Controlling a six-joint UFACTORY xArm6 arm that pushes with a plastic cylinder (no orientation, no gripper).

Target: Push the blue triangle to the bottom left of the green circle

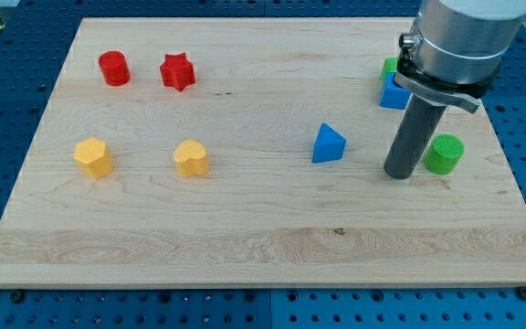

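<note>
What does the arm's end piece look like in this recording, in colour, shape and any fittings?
The arm enters from the view's top right as a wide, light grey metallic cylinder. Beneath it sits a flat dark clamp collar with a small bolt head on the view's left side. From it hangs a straight, round, dark grey rod ending in my tip. No cables or markings show.

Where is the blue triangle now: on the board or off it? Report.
On the board. The blue triangle rests on the wooden board, left of my tip, with the green circle beyond.
</note>
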